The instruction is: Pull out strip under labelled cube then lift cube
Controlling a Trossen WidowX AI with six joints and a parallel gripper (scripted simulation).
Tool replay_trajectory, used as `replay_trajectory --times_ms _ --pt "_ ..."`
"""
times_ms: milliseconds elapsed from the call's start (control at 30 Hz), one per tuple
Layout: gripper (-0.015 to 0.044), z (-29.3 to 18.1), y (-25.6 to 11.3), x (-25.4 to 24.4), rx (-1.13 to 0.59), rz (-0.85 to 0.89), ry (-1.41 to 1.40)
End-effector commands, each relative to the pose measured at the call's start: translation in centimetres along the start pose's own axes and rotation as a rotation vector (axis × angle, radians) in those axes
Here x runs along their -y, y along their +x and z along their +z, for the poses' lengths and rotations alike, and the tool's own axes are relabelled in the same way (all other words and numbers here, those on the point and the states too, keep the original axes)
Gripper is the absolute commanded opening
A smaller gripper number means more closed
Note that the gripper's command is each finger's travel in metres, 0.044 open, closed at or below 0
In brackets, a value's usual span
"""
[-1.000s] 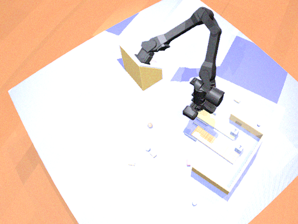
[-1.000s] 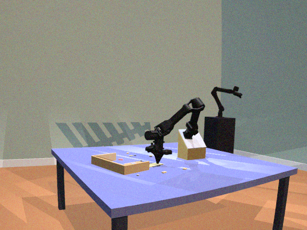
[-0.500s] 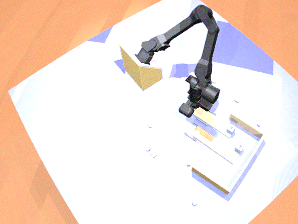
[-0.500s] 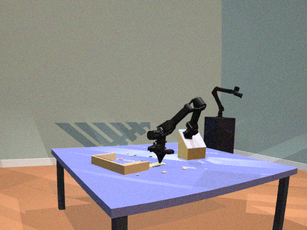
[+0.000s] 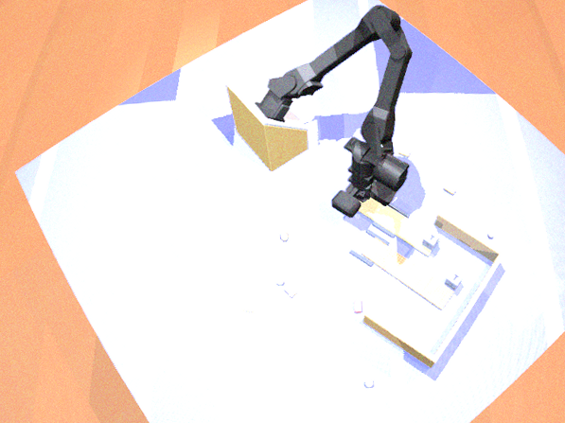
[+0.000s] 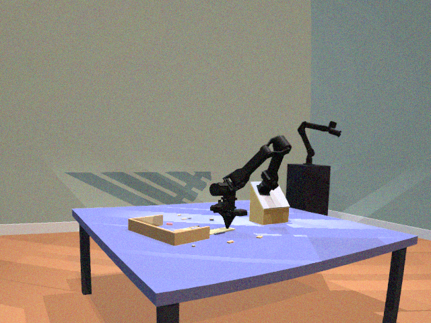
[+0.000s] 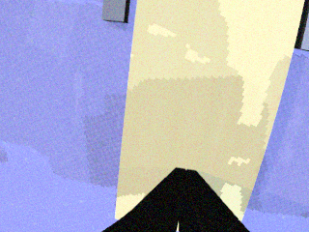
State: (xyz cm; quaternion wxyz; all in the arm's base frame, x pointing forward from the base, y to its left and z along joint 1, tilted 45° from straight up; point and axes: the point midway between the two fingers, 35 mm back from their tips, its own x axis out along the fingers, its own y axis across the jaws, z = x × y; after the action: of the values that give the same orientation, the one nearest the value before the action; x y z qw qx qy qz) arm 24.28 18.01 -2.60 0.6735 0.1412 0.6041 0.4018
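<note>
Pulling out the strip seems the step in hand: the hand (image 5: pixel 362 193) (image 6: pixel 227 227) (image 7: pixel 183 178), clenched on nothing, is over the near end of the strip (image 5: pixel 390 222) (image 6: pixel 224 230) (image 7: pixel 188 121). A cube (image 5: pixel 429 243) sits at its far end, well apart from the fingertips, label unreadable; next, likely drag the strip clear, then lift the cube.

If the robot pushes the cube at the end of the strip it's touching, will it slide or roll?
I'd guess the cube would slide or tip rather than roll, because its faces look flat. It might slip off quite easily, since the pale strip under it looks smooth and narrow.
</note>
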Motion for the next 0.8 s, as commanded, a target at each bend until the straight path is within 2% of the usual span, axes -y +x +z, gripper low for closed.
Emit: replay_trajectory --times_ms 0,767 --pt "0.0 -1.6 0.4 0.0 -0.03 0.001 0.009" --pt "0.0 -4.6 0.4 0.0 -0.031 0.001 0.01"
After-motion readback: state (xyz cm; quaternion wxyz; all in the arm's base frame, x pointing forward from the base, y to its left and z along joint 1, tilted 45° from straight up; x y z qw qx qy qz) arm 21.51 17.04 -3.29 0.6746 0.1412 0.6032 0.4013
